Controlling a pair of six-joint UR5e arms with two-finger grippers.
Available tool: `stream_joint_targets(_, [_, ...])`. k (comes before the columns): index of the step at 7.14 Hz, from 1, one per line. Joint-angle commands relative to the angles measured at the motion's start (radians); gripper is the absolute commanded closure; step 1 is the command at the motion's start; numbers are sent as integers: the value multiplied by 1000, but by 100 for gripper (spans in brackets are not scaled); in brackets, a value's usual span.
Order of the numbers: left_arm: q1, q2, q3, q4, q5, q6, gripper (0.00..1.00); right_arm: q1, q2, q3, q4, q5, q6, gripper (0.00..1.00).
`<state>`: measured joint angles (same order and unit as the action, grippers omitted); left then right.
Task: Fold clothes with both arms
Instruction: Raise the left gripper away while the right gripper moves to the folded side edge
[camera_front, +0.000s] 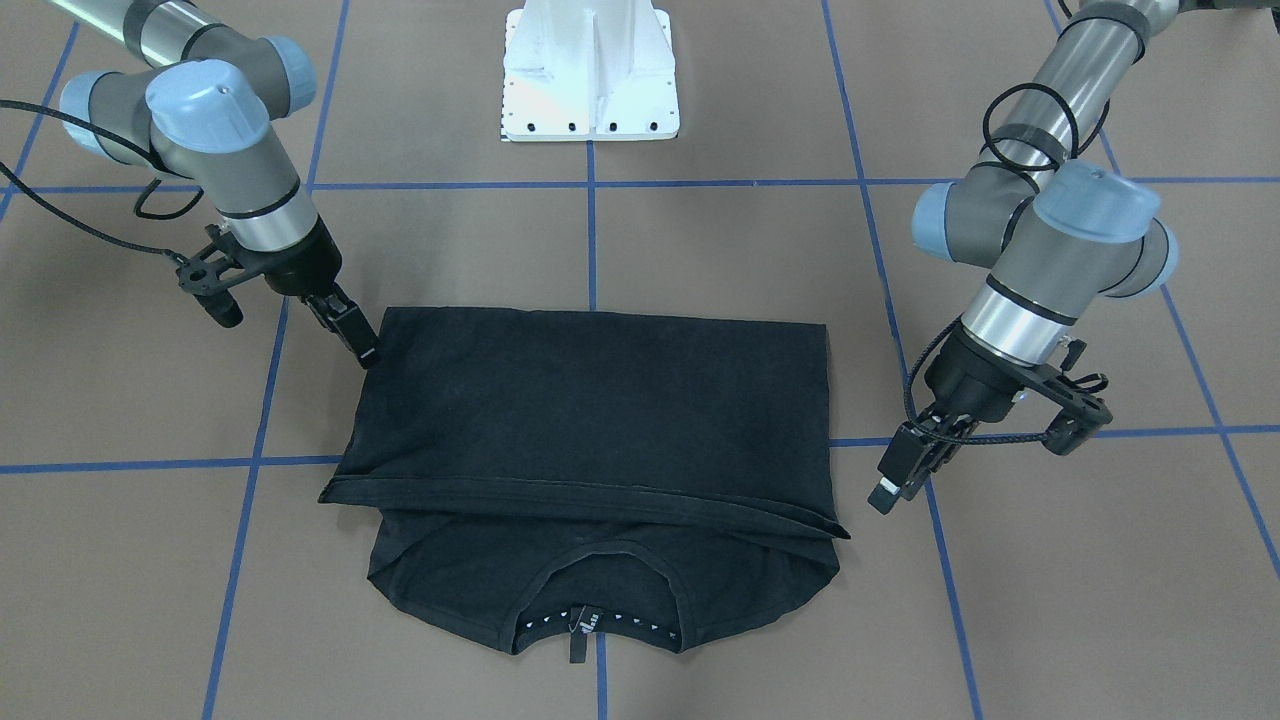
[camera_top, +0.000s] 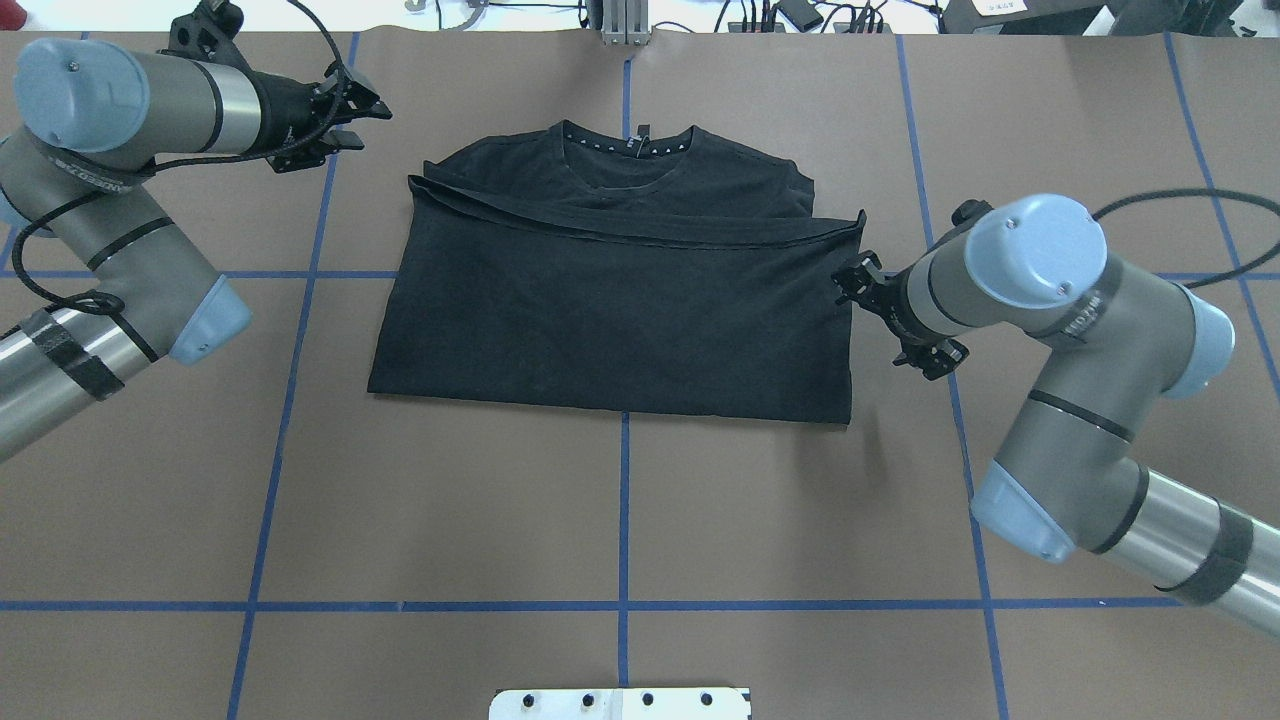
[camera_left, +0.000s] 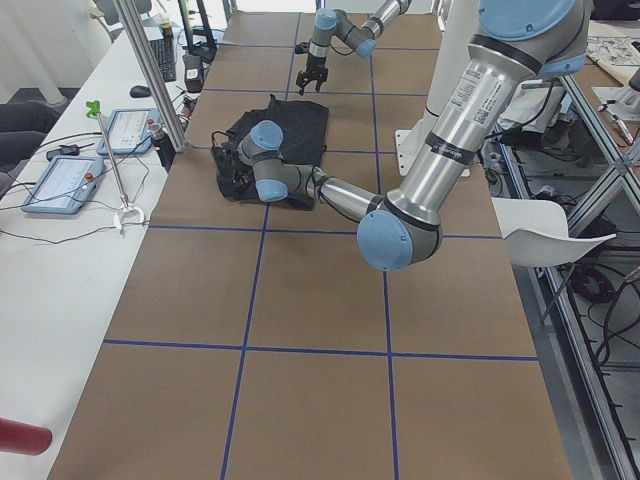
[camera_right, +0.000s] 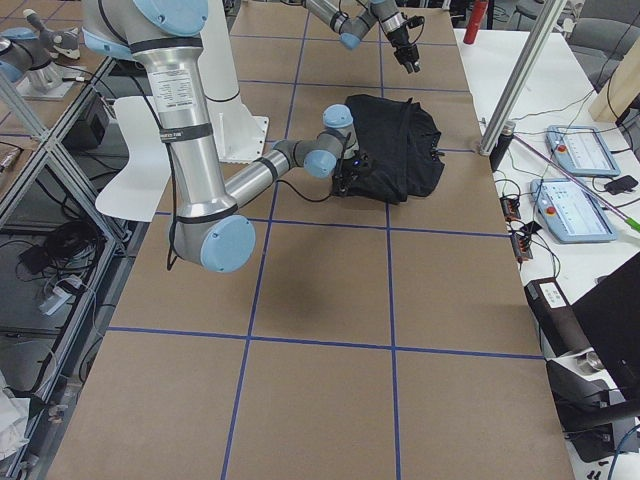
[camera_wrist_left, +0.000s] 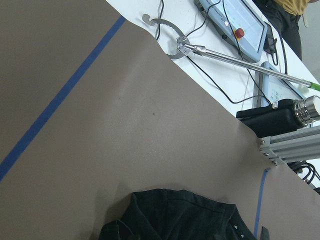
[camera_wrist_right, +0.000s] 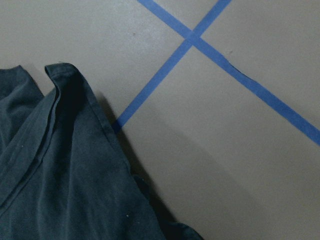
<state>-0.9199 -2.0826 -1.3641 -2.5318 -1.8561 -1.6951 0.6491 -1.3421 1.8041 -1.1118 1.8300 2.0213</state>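
Overhead exterior shows the T-shirt (camera_top: 620, 320) half-folded mid-table; left gripper (camera_top: 358, 118) parted, empty; right gripper (camera_top: 850, 283) at its side edge, grip unclear. Grabbing one layer only could undo the fold.

The T-shirt (camera_top: 610, 320) lies folded on the table (camera_top: 620, 520), its collar (camera_top: 628, 148) on the side away from the robot. The right gripper (camera_top: 852, 283) is at the shirt's right edge. The left gripper (camera_top: 362, 120) is apart, off its far left corner.
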Motion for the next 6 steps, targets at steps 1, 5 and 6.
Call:
stream_joint_targets(1, [-1,-2,-13,18,5,0,42,-64,-48,-2,92,-38,60,0])
stream_joint_targets(5, [-1,-1,-18,18,3,0,42,-135,-49,3,87,-92,74,17])
stream_joint_targets(6, [-1,1,-18,18,3,0,42,-137,-43,0,87,-92,74,23])
